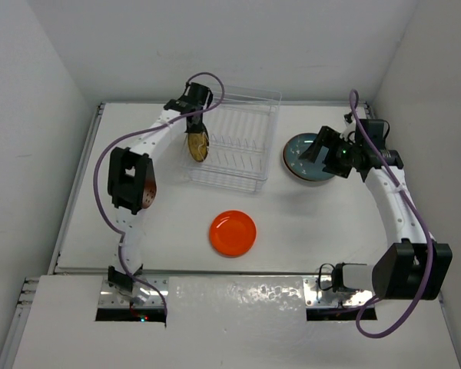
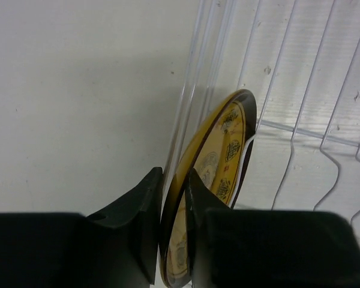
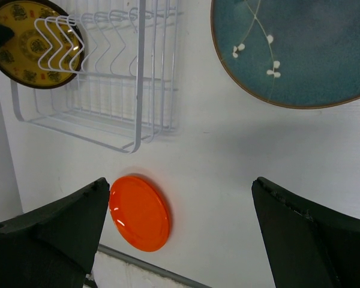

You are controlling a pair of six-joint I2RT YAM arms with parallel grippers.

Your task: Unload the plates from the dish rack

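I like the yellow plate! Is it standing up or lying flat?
Standing on edge: the left gripper pinches the yellow plate at the dish rack.

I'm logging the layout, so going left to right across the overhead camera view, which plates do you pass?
Red plate (partly hidden), yellow patterned plate, orange plate, dark teal plate.

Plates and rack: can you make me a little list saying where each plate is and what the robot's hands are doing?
Yellow plate: on edge at the dish rack's left end
Orange plate: flat on the table, in front of the rack
Teal plate: flat on the table, right of the rack
Left gripper: shut on the yellow plate's rim
Right gripper: open, holding nothing, by the teal plate
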